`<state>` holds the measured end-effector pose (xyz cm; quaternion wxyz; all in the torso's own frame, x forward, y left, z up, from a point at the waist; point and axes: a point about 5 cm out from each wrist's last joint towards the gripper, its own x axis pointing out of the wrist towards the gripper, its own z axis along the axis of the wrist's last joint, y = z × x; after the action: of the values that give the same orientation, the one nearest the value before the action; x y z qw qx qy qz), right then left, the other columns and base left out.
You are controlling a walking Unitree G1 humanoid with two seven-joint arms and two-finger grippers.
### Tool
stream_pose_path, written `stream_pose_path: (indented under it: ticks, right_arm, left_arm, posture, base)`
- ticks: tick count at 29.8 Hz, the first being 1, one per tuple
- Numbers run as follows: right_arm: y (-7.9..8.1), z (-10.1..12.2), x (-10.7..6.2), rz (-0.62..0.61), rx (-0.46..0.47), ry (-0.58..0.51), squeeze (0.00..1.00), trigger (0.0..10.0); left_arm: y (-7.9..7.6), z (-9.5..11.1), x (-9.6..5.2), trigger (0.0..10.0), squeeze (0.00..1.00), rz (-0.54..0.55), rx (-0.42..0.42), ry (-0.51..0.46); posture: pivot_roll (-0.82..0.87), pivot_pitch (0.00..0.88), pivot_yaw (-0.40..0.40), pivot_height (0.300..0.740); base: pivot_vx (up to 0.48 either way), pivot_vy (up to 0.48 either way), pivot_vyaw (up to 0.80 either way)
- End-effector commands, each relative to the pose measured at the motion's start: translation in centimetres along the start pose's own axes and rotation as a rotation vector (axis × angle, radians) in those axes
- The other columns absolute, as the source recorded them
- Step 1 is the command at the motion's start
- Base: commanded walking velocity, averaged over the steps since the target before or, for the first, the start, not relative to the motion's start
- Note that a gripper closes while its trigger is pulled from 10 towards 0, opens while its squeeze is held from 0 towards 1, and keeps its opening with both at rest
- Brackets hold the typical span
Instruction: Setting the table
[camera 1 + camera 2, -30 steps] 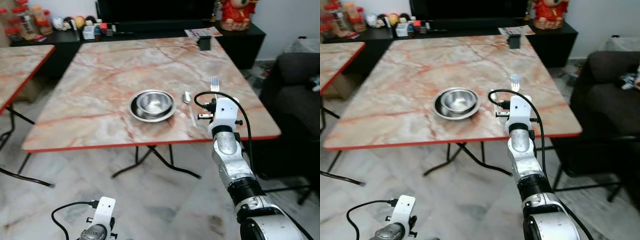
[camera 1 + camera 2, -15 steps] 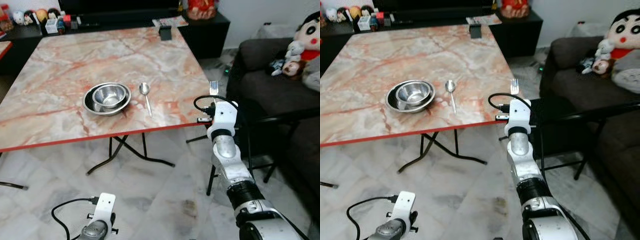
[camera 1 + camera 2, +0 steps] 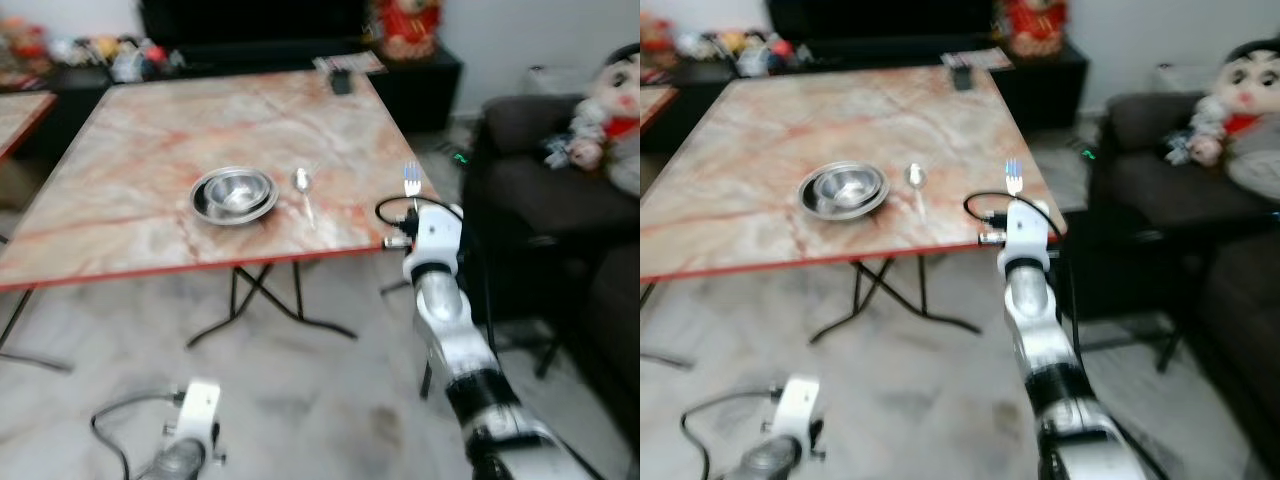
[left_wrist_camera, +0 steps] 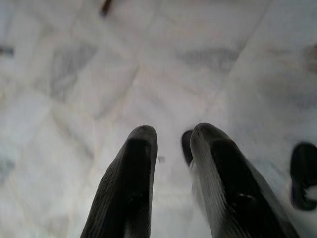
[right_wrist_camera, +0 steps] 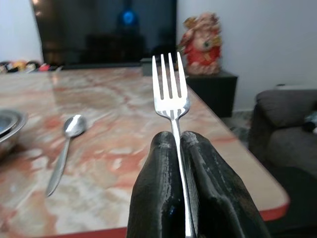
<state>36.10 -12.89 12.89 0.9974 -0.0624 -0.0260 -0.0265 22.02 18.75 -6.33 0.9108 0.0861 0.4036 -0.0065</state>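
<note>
One fork (image 5: 171,94) clamped upright in right gripper (image 5: 177,141); spoon (image 5: 64,146), apparently nested bowls (image 3: 235,194) beyond.

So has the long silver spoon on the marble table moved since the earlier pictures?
No. The silver spoon lies just right of the steel bowls as before; the camera shifted.

The right arm reaches forward and up, its silver forearm rising to a white wrist block with a black cable looped at its side. The right claw (image 5: 179,144) has its two black fingers (image 5: 158,188) pressed together on the handle of a fork (image 5: 170,89), which stands upright with its tines above the fingertips. In the head views the same fork (image 3: 411,180) pokes up over the wrist. The left arm hangs low. The left claw (image 4: 171,148) points down at the floor, its fingers (image 4: 136,168) slightly apart with nothing between them.
</note>
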Motion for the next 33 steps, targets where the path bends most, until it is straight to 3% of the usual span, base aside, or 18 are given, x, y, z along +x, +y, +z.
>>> stream_pose_path:
  ticks: [1,28,33]
  right_arm:
    - [0.54,0.9,0.29,0.015,0.006,-0.024,0.0,10.0]
    - [0.37,0.46,0.01,0.032,0.003,0.0,0.0,10.0]
    - [1.02,0.22,-0.34,0.078,-0.004,0.004,0.0,10.0]
  left_arm:
    - [0.63,0.07,0.0,10.0,0.0,0.012,0.01,-0.001]
    - [0.35,0.01,0.0,10.0,0.0,0.009,0.002,0.002]
    - [0.26,-0.05,-0.01,10.0,0.0,0.009,-0.001,0.003]
  posture:
    - [0.0,0.119,0.013,0.74]
    - [-0.01,0.131,0.0,0.74]
    - [-0.01,0.132,-0.004,0.74]
  base:
    - [0.375,0.0,0.0]
    - [0.301,0.0,0.0]
    - [0.0,0.0,0.0]
